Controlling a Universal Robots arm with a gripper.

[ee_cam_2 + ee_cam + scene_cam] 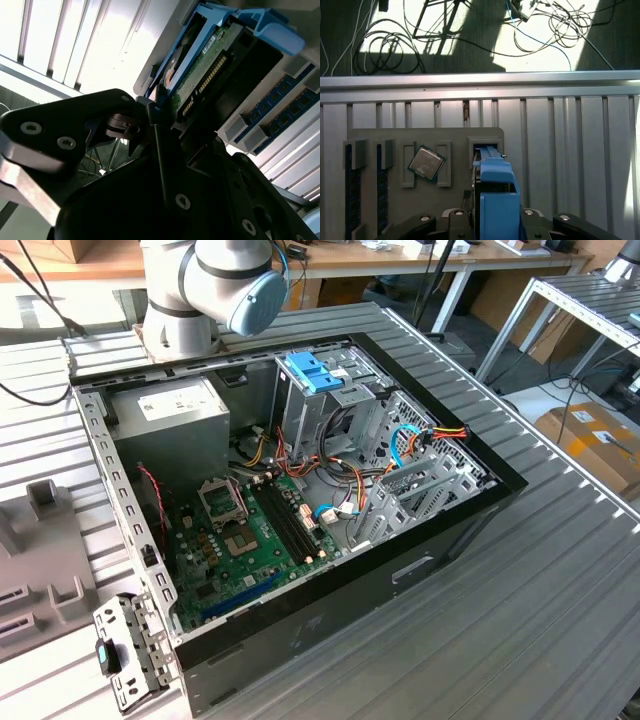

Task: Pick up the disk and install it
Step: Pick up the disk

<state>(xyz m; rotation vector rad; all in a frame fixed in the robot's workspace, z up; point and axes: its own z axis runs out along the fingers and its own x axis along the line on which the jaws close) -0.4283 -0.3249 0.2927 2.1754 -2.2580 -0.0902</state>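
Observation:
The disk [495,200] is a dark drive with bright blue rails, and it stands on edge in a slot of a grey holder [395,137]. My gripper [492,216] sits over its near end, one black finger on each side, shut on the disk. In the second wrist view the disk [200,70] shows its green circuit board and blue frame, with the fingers [75,130] pressed to its edge. The open computer case [440,530] lies on the ribbed table, a pale blue tray [313,370] on top of its drive cage.
The holder also carries a processor chip [426,163] and memory sticks [352,185]. Beyond the table edge [480,80], cables [385,50] lie on the floor. In the case are a grey power supply [170,430], a green motherboard [240,540] and loose wires. The arm's base [200,290] stands behind the case.

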